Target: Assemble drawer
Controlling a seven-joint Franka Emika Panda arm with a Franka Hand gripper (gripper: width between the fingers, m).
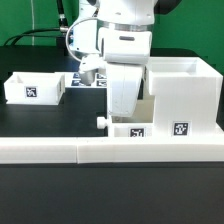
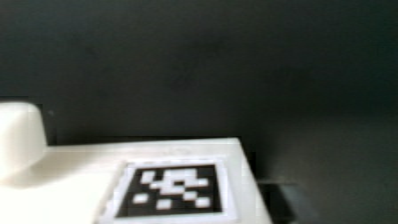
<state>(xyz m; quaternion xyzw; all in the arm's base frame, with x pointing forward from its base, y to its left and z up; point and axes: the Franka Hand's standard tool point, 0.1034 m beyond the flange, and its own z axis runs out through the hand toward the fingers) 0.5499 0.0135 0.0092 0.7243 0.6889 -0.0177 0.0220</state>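
Exterior view: one knobbed tray [image 1: 125, 128] sits low against the big casing [image 1: 185, 90], apparently partly slid in, its knob [image 1: 100, 122] pointing to the exterior view's left. The second tray [image 1: 35, 88] lies well apart on the black desk [image 1: 40, 125], so roughly half the drawer job looks undone. The arm's bulk hides the end effector, which seems to hang just over the nearer tray; whether it is spread or pressed together cannot be told. Wrist view shows only a tag [image 2: 175, 190] on white plastic close beneath.

Bright even light, white drawer casing [image 1: 185, 100] near glare against the dark bench [image 1: 30, 125], soft faint shadows, exterior view sharp, wrist view dim, grainy, blurred
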